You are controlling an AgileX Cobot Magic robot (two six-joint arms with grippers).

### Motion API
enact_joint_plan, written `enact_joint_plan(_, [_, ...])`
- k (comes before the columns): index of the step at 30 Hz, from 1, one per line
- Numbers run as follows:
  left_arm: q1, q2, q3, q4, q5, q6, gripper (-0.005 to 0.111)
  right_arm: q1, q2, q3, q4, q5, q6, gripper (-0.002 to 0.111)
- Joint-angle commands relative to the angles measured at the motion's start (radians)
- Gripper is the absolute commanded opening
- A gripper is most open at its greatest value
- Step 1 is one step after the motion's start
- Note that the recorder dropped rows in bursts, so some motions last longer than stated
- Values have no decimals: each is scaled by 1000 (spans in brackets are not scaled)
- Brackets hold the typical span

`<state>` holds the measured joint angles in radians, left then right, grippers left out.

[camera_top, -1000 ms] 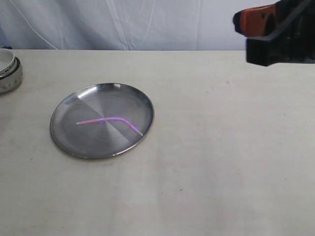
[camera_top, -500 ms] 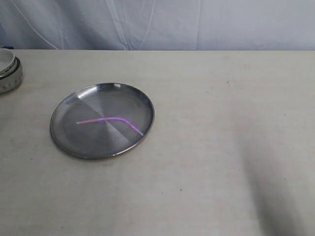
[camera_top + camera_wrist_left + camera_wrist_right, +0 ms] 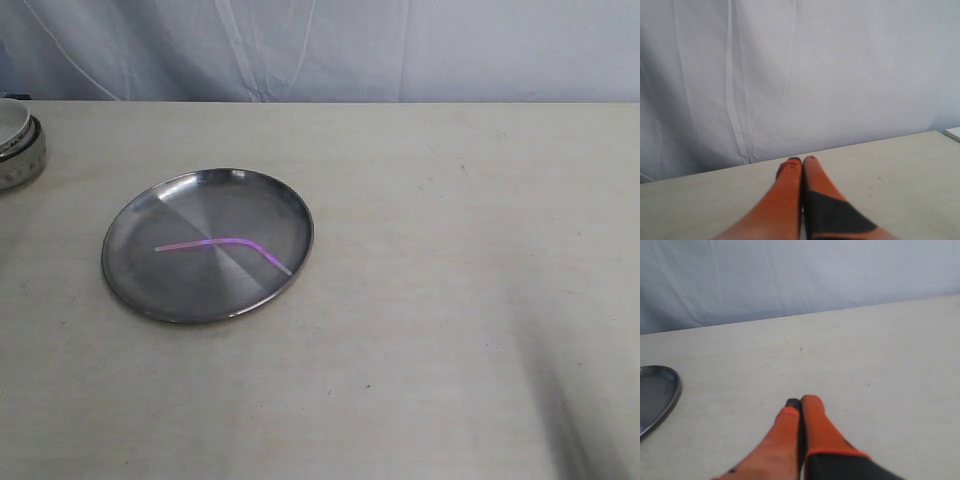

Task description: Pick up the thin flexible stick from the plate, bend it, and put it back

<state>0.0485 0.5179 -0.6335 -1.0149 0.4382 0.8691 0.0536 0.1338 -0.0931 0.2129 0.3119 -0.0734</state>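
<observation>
Right tool (image 3: pixel 801 402) withdrawn from exterior view; closed, empty; left tool (image 3: pixel 802 160) likewise.

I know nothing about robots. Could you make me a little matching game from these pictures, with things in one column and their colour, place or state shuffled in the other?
Things:
1. thin flexible stick
2. plate
3. white bowl
4. right gripper

Descriptions:
A. cut off at the left edge of the exterior view
B. orange fingers pressed shut, holding nothing
C. round, shiny silver
D. pink-purple, kinked, lying on the plate

Pairs: 1-D, 2-C, 3-A, 4-B
</observation>
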Motion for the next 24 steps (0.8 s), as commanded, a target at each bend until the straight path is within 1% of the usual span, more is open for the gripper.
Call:
enact_joint_plan(1, [5, -5, 2, -1, -5, -4, 0, -6, -51, 61, -99, -9, 138, -1])
enact_joint_plan(4, [5, -5, 2, -1, -5, -4, 0, -6, -79, 93, -99, -9, 138, -1])
enact_joint_plan(12, [5, -5, 2, -1, -5, -4, 0, -6, -103, 93, -102, -7, 131, -1])
enact_joint_plan(17, [5, -5, 2, -1, -5, -4, 0, -6, -103, 93, -19, -4, 131, -1])
enact_joint_plan(24, [5, -5, 2, -1, -5, -4, 0, -2, -103, 93, -20, -4, 131, -1])
